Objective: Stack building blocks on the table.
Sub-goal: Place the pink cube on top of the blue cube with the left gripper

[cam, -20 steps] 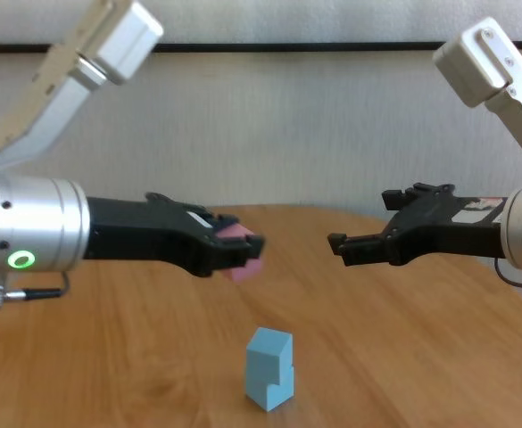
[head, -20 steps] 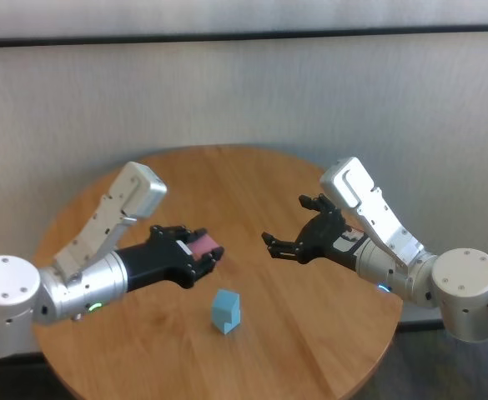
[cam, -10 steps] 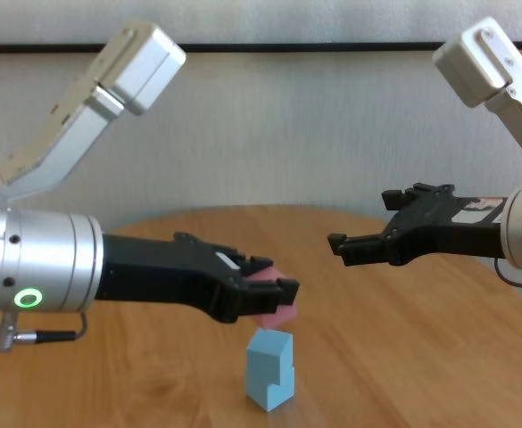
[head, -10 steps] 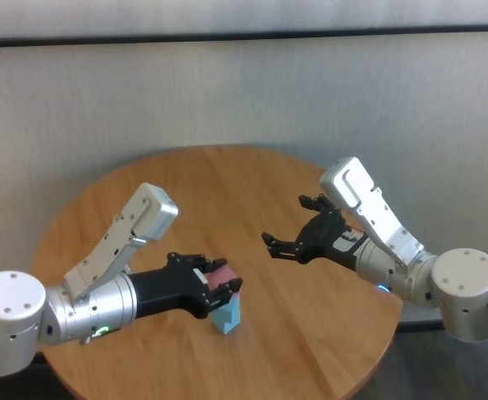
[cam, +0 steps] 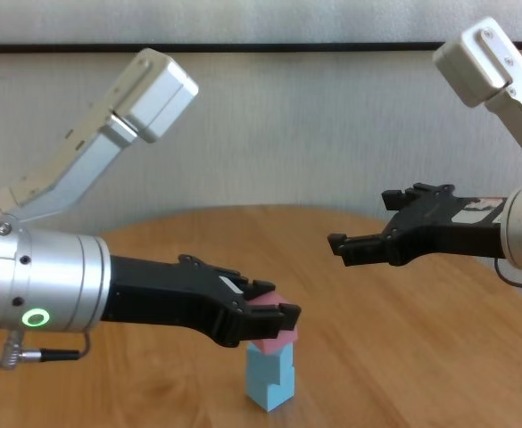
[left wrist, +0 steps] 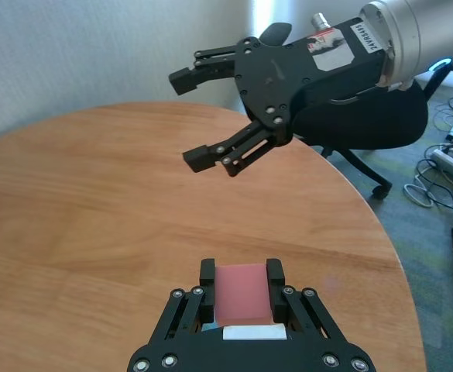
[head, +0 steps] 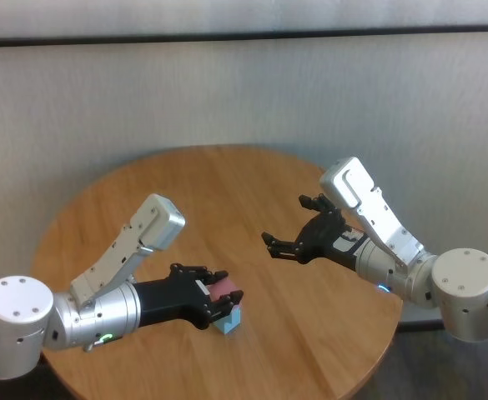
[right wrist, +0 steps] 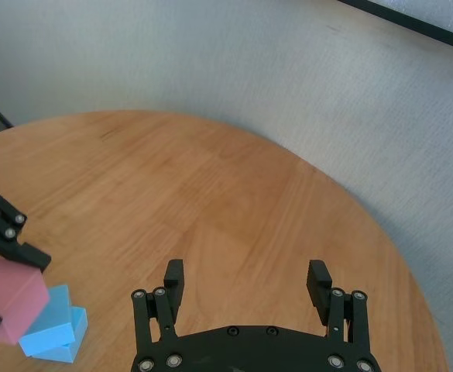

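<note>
Risk right now is the stack itself: I've got the left gripper [cam: 274, 323] clamped on the pink block [cam: 273, 335] in the lower centre of the chest view, sitting right on top of the two light blue blocks [cam: 269, 379], and those two aren't squared up, the upper one is offset from the lower. If I let go while the pink cube is skewed or overhanging, or drag a finger sideways on the way out, I reckon the whole column tips onto the table [head: 227, 179]. From the left wrist view the pink block [left wrist: 241, 294] sits squarely between the two fingers, pinched on opposite faces, its far face roughly flush with the tips; the blue pair is hidden under it there. Whether pink is actually touching the blue top or sits a hair above it, I can't tell. In the head view the stack lies lower centre, nearer the table's middle than its front edge. Right gripper [head: 292, 233] hangs idle at centre right, jaws spread wide and empty, well apart from the stack.
</note>
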